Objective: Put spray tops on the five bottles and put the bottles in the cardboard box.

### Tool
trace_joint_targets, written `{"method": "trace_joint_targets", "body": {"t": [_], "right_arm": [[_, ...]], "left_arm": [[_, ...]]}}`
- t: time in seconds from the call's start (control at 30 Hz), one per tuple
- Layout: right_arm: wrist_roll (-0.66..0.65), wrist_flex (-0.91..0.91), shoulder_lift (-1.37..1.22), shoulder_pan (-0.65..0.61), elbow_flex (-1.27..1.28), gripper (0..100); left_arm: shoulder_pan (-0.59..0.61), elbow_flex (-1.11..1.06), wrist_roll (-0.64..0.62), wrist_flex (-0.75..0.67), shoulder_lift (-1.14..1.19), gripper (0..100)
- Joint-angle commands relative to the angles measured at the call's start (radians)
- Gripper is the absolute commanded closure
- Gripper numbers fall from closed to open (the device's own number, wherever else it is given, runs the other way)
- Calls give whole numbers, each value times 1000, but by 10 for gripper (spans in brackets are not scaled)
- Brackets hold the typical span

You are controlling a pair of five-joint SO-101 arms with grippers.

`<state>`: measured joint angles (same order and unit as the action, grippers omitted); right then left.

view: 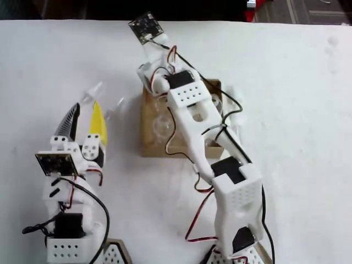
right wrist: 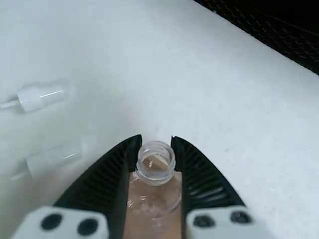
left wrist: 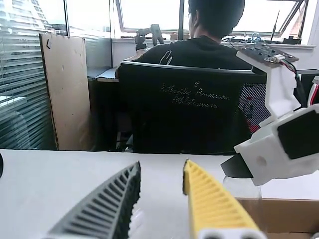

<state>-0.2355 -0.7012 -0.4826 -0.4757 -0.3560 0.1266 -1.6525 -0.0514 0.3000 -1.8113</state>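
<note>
1. The right claw [right wrist: 155, 141] is clamped on the neck of a clear bottle [right wrist: 155, 172], with a black finger [right wrist: 199, 179] tight on each side.
2. The bottle stands upright with its mouth open and no top on it.
3. It is at the far left corner of the cardboard box [view: 147, 144]. Brown cardboard shows under its body between the fingers. I cannot tell if it rests on the box floor or hangs above it.
4. The box sits near the middle of the desk [view: 308, 110]. The right arm stretches over it from the near edge.
5. More clear bottles [view: 161, 125] lie inside the box, partly under the arm, so I cannot tell the count.
6. A white spray top [right wrist: 40, 95] lies on its side on the desk, outside the box on its left side.
7. A second spray top [right wrist: 50, 158] lies near it, also on its side and not touching it.
8. The left claw [view: 86, 107] is by the near left corner of the desk and points toward the far edge.
9. It is open with a narrow gap and holds nothing. The grey finger [left wrist: 107, 209] and yellow finger [left wrist: 212, 204] are apart, with bare desk between them.
</note>
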Motion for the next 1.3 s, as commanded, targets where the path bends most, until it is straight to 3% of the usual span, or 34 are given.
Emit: {"method": "trace_joint_targets", "body": {"t": [0.0, 0.17, 1.03, 1.27], "right_arm": [[11, -48, 38, -4, -2, 971], [11, -81, 42, -7, 0, 897], [11, -180, 278, 53, -3, 894], [3, -351, 400, 76, -2, 896]], "left_arm": [[-16, 8, -5, -25, -12, 867], [-16, 8, -5, -25, -12, 867], [-16, 6, -5, -25, -12, 867], [-16, 6, -5, -25, -12, 867]]}}
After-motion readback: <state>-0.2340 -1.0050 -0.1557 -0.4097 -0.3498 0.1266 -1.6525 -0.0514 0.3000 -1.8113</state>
